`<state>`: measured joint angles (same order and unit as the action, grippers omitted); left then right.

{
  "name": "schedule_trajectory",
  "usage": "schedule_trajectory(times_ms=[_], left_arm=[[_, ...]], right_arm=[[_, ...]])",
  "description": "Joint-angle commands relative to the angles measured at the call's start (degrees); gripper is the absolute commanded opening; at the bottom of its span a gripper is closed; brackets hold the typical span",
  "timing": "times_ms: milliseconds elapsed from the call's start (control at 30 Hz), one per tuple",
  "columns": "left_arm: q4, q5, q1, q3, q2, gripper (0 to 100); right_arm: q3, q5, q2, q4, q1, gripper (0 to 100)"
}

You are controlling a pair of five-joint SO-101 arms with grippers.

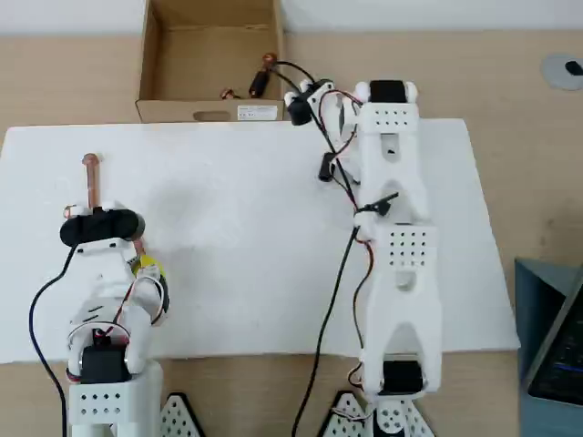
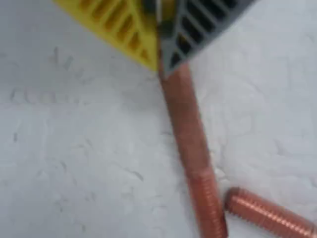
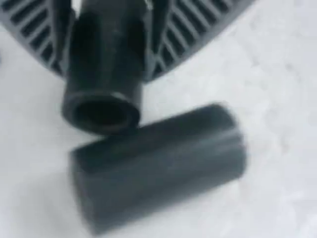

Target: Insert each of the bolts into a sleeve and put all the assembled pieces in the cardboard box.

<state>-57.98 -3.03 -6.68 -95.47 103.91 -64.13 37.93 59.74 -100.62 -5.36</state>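
Bolt (image 2: 185, 134): upper end hidden between the fingers of left gripper (image 2: 159, 67), well apart from cardboard box (image 1: 211, 111); lower tip cut off at frame edge. Second bolt (image 2: 267, 213): one end cut off. Sleeve (image 3: 104, 94): rear hidden inside right gripper (image 3: 109, 54), near cardboard box. Assembled pieces (image 1: 258, 84) in cardboard box: too small to count.

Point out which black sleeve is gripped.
The sleeve held in the right gripper, open end showing; the other sleeve lies on the white mat.
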Motion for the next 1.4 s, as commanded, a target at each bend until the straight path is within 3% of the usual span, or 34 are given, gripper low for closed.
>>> schedule_trajectory(times_ms=[0,233,667,1167,1367], left_arm=[[0.4,0.1,-0.5,0.3,0.4,0],[0.4,0.1,-0.5,0.3,0.4,0],[0.4,-0.1,-0.2,0.3,0.4,0],[0.4,-0.2,-1.9,0.6,0.4,1],[-0.1,-0.2,-3.9,7.2,-0.1,1]], right_arm=[[-7.6,0.2,-0.7,-1.8,0.7,1.0],[-5.8,-1.1,-10.5,-1.9,0.4,1.0],[21.7,-7.5,-43.6,-1.8,1.3,1.0],[67.1,-27.2,-87.0,-1.0,1.9,1.0],[81.8,-32.2,-105.0,4.2,1.9,1.0]])
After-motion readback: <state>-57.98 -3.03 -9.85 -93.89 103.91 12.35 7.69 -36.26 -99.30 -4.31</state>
